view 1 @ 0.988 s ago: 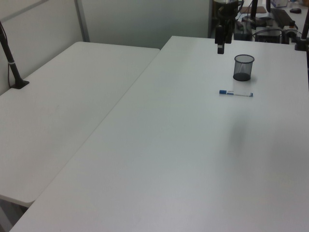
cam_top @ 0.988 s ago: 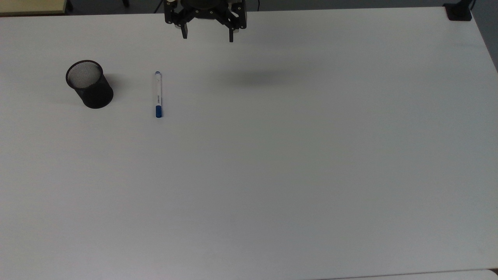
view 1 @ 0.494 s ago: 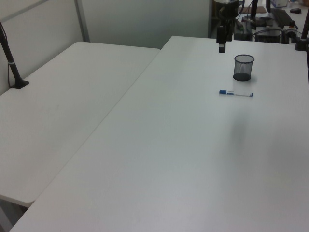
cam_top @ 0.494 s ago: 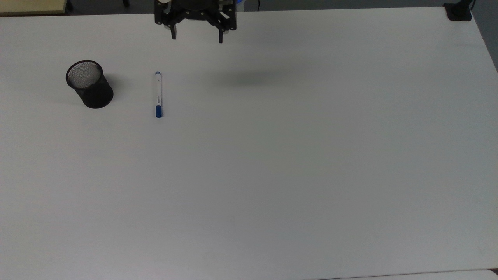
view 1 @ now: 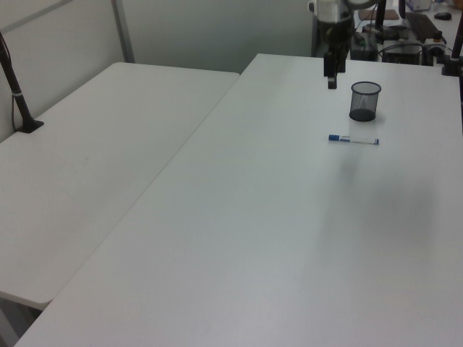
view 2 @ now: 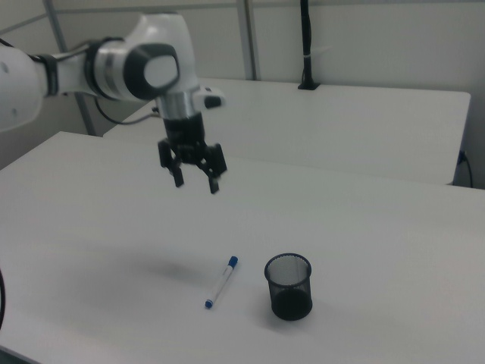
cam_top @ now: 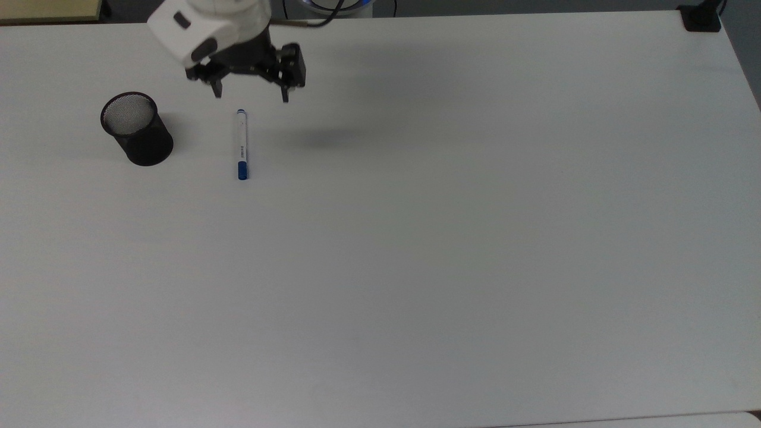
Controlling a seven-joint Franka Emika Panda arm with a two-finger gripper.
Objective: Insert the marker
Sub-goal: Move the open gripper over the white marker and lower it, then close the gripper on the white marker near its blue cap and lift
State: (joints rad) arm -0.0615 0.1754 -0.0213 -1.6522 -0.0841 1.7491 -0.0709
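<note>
The arm reaches in over the white table (cam_top: 452, 238), wrist pointing straight down, with the gripper (cam_top: 251, 95) hanging in the air, fingers spread wide and empty. The marker (cam_top: 241, 144) lies flat below (blue cap away from the arm), beside the upright black mesh cup (cam_top: 136, 129).

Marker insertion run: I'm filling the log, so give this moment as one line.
phase: approach | gripper: open, above table, holds nothing | marker: flat on table | mesh cup: upright, apart from marker
</note>
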